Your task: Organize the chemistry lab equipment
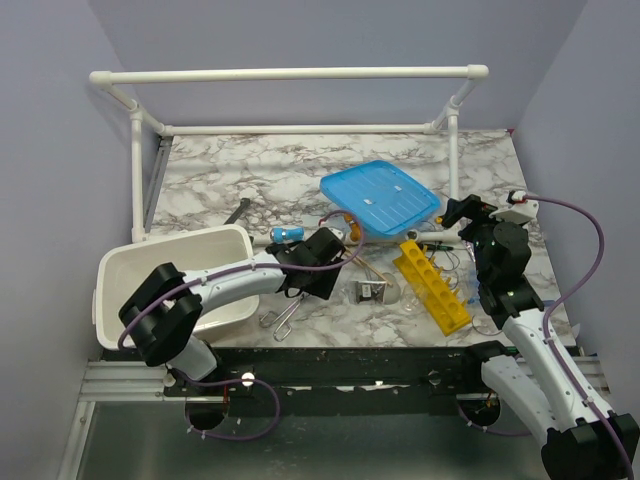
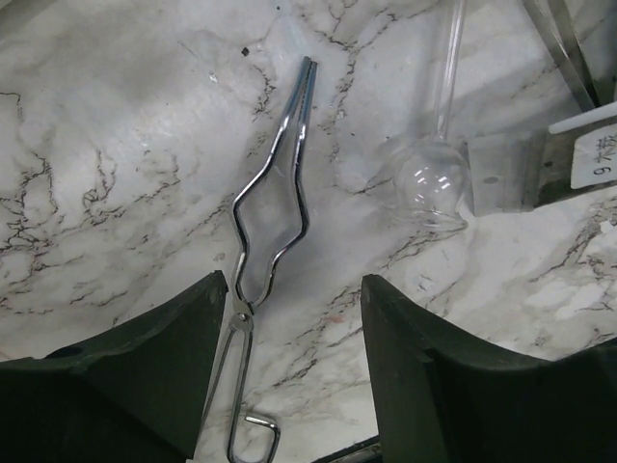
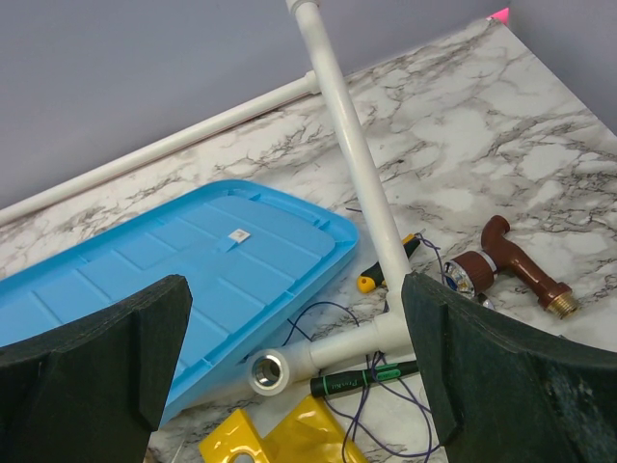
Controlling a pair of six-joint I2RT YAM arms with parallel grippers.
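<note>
The left gripper (image 2: 294, 299) is hovering low over the marble table (image 2: 116, 174) with its jaws apart and gripping nothing, straddling the metal scissor tongs (image 2: 300, 106) near their pivot, probably because that narrow waist is the easiest place to pinch. The tongs are lying flat just beside the clear glass flask (image 2: 429, 183), with the white tub (image 1: 130, 270) near as a likely destination. The right gripper (image 3: 296, 318) is waiting wide open and empty to the right of the blue lid (image 3: 193, 260).

On the marble-patterned tabletop (image 1: 240, 170) I record a big white plastic tub (image 1: 120, 265) at my near left, a flat blue rectangular lid (image 1: 380, 195) mid-right, and a white pipe frame (image 1: 290, 74) behind.
</note>
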